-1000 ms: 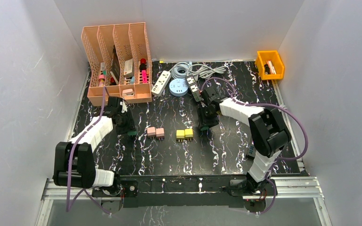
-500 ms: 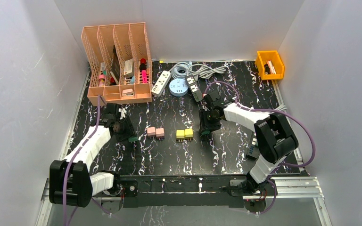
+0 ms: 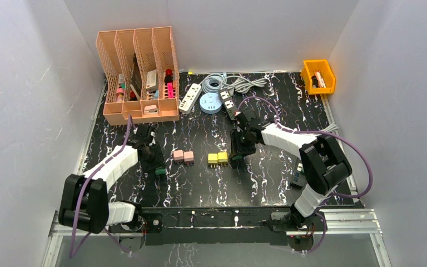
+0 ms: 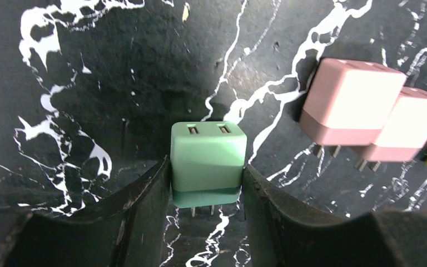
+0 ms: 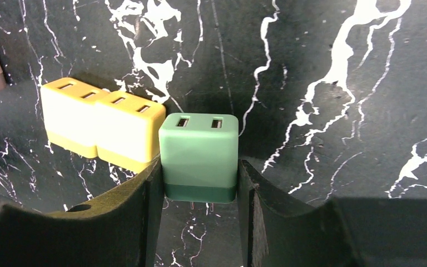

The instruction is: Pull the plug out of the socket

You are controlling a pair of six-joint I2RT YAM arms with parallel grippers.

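The left hand (image 4: 205, 169) clamps a green plug (image 4: 208, 150), prongs toward its wrist, near and left of the pink pair (image 4: 350, 108), while the right hand (image 5: 200, 172) clamps a second green plug (image 5: 199, 147), likewise oriented, right against the yellow pair (image 5: 103, 122).

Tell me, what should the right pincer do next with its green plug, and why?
Probably lower it a little and let go. The right pincer is shut on the green plug, whose prongs are already bare, right beside the two yellow plugs on the table, so it looks ready to set down.
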